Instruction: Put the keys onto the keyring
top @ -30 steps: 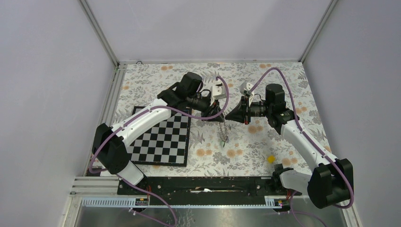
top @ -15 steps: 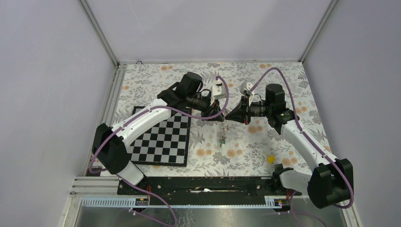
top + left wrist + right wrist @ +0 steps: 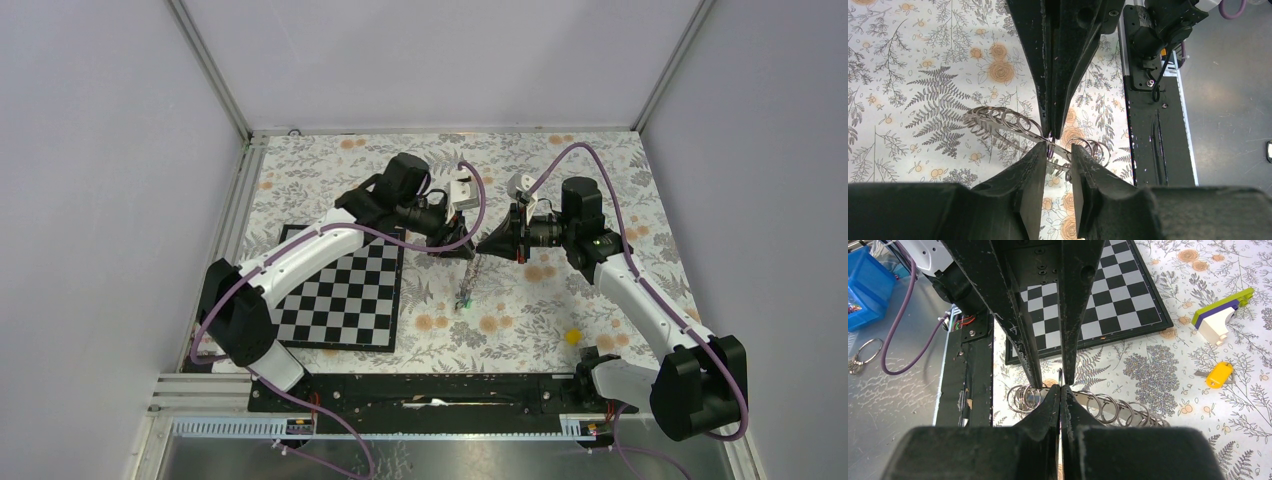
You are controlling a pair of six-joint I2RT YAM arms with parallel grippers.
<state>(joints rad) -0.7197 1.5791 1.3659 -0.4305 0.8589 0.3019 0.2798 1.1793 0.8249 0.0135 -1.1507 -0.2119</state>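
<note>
table cover (image 3: 600, 180): matte cloth printed with grey ferns and orange blooms, lying flat.
chessboard (image 3: 345, 290): black and white squares inside a black border, flat on the table cover below the left arm.
right gripper (image 3: 1061, 388): black tapered fingers with scuffed edges, pressed together on one thin wire ring of the keyring.
left gripper (image 3: 1058, 146): the same black fingers, tips a narrow gap apart, meeting the right gripper tip to tip. The ring row crosses that gap.
keyring (image 3: 1003, 120): a row of overlapping shiny grey wire rings, hanging at mid-table from where the two grippers meet. Its lower end shows a green speck from above.
block (image 3: 1220, 315): lime green, purple and white plastic, angular, resting on the cloth.
key (image 3: 1219, 375): orange-yellow plastic head with rounded corners, flat on the cloth, well apart from the keyring.
</note>
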